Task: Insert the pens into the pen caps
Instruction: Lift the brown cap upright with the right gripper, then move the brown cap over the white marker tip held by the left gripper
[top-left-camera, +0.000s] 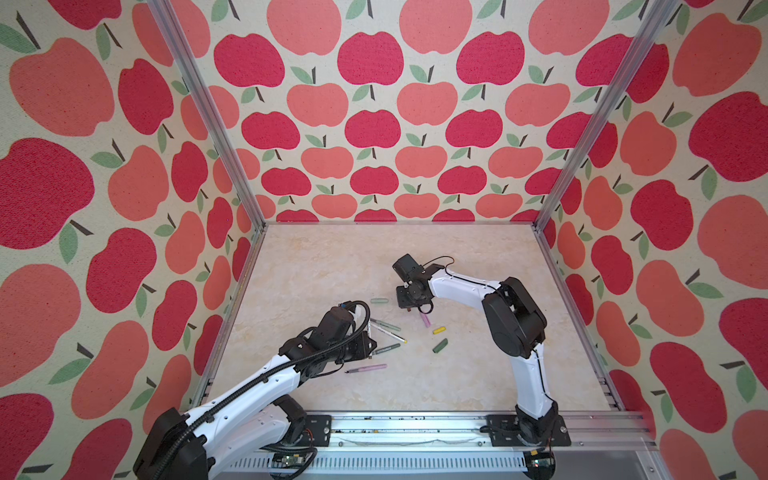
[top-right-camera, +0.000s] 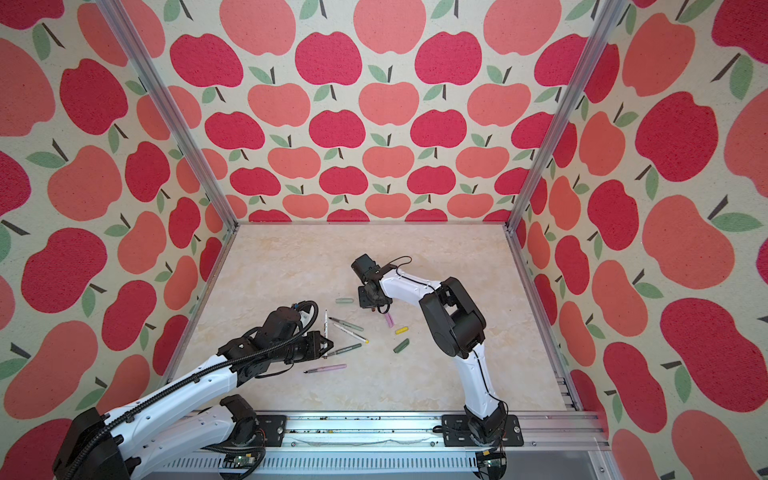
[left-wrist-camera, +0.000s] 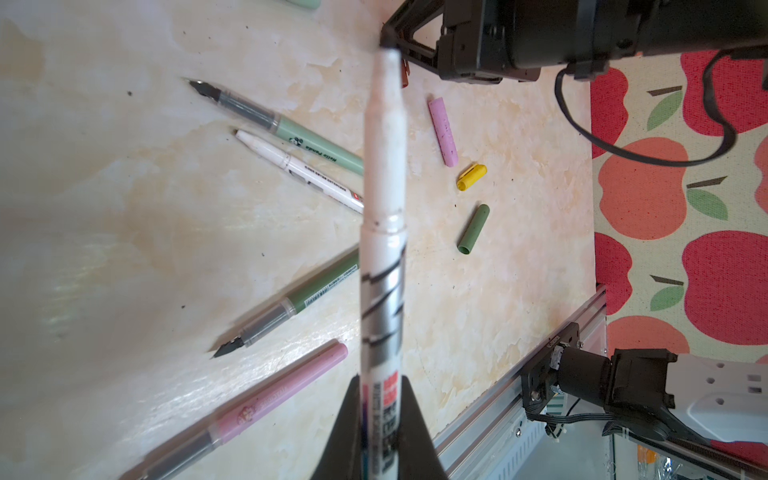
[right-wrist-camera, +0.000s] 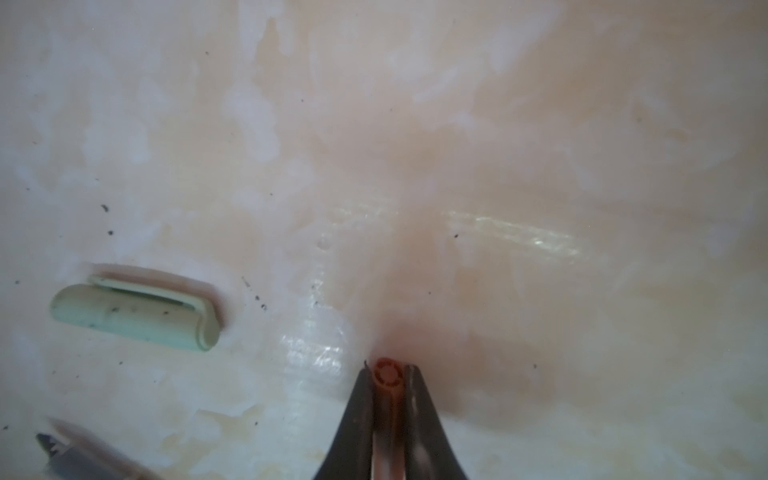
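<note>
Leftmost, left gripper (left-wrist-camera: 381, 380) pinched tight on a white pen (left-wrist-camera: 384, 166), well left of the yellow cap (top-left-camera: 439, 330). Then pale green pen (top-left-camera: 388, 325), white-and-yellow pen (top-left-camera: 390, 334), dark green pen (top-left-camera: 388, 349), pink pen (top-left-camera: 372, 367), flat, left of it. Pale green cap (top-left-camera: 378, 301) beyond, leftward. Pink cap (top-left-camera: 425, 320), dark green cap (top-left-camera: 440, 345) just beside it. Right gripper (right-wrist-camera: 388, 366) beyond it, squeezing a brown cap (right-wrist-camera: 387, 374).

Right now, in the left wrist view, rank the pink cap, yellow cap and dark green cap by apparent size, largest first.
1. pink cap
2. dark green cap
3. yellow cap, clearly shortest
All three lie loose near each other, so nearness barely skews this.
</note>
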